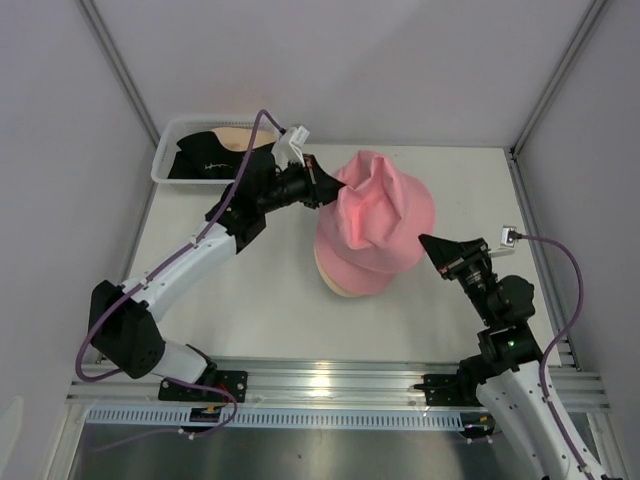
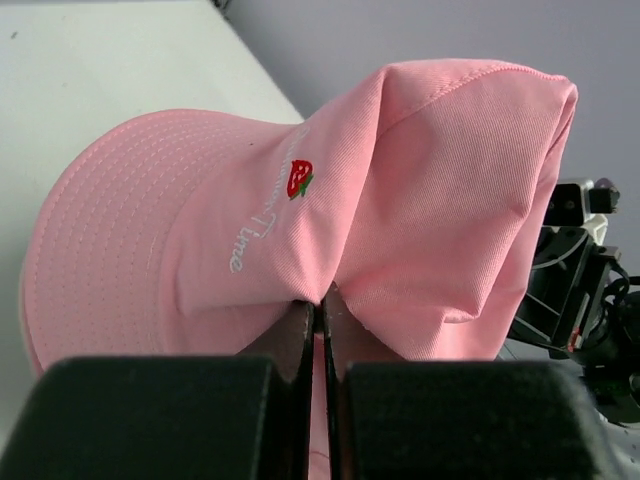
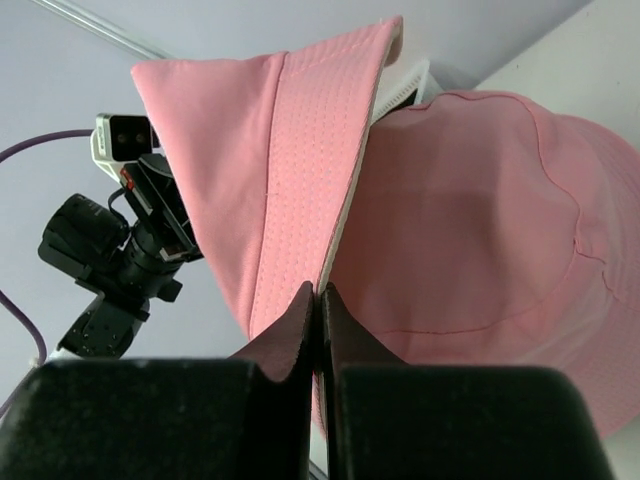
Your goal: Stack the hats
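Note:
A pink bucket hat (image 1: 375, 220) hangs between both grippers over the table. My left gripper (image 1: 335, 185) is shut on a fold of the pink hat's crown (image 2: 400, 200), beside a small strawberry mark (image 2: 299, 178). My right gripper (image 1: 430, 245) is shut on the pink hat's brim (image 3: 300, 180). The pink hat's lower brim hangs free above the table. A black hat (image 1: 205, 165) with a small light mark lies in the white basket (image 1: 168, 150), with a beige hat (image 1: 235, 135) behind it.
The white mesh basket stands at the table's back left corner. Grey walls and frame posts close in the table on three sides. The right arm's base and cable (image 1: 560, 250) are at the front right.

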